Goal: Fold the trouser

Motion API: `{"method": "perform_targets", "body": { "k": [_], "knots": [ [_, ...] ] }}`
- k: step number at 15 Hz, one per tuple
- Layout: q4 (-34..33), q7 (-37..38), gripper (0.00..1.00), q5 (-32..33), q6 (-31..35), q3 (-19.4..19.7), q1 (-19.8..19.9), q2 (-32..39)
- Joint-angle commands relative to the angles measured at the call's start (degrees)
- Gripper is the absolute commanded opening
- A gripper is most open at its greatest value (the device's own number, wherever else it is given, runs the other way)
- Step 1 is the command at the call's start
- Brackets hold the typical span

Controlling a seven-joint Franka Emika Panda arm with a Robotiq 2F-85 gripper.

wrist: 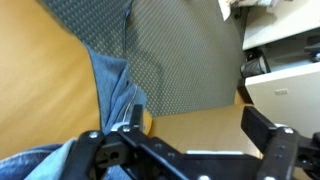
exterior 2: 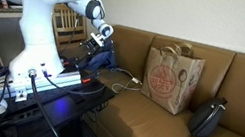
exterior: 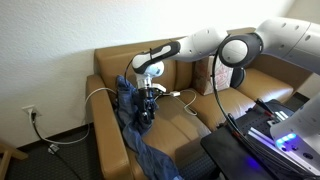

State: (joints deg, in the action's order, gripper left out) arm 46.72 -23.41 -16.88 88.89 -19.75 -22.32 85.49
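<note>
The trouser is a pair of blue jeans (exterior: 128, 112), draped over the end seat and front edge of a brown leather sofa (exterior: 190, 125). It shows in both exterior views (exterior 2: 100, 61). My gripper (exterior: 149, 93) hangs just over the jeans, beside the sofa arm (exterior 2: 100, 40). In the wrist view its jaws (wrist: 198, 122) are spread wide with only bare sofa leather between them. The left finger is right next to a fold of denim (wrist: 108, 85). Nothing is held.
A brown paper bag (exterior 2: 169, 79) stands on the middle seat and a dark bag (exterior 2: 207, 116) lies further along. A white cable (exterior 2: 126, 76) runs across the seat near the jeans. The black robot stand (exterior: 255, 140) crowds the sofa front. A grey dotted surface (wrist: 175, 50) lies beyond the sofa.
</note>
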Motion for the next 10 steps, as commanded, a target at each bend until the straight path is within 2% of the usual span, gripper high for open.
{"method": "perform_targets", "body": {
  "k": [1,2,3,7,8,10],
  "knots": [
    [-0.64,1.77,1.00,1.74,-10.86,0.56,0.09,-0.01],
    [-1.27,1.66,1.00,2.37,-11.52,1.11,-0.37,-0.01],
    [-0.36,0.79,1.00,0.87,-8.84,0.58,-0.11,-0.01],
    [-0.37,0.83,1.00,0.88,-9.17,0.59,-0.18,-0.01],
    [1.48,2.11,1.00,0.74,-7.16,0.82,0.80,-0.93],
    [6.89,5.04,1.00,2.68,-0.19,2.79,-0.83,-6.17]
  ]
}}
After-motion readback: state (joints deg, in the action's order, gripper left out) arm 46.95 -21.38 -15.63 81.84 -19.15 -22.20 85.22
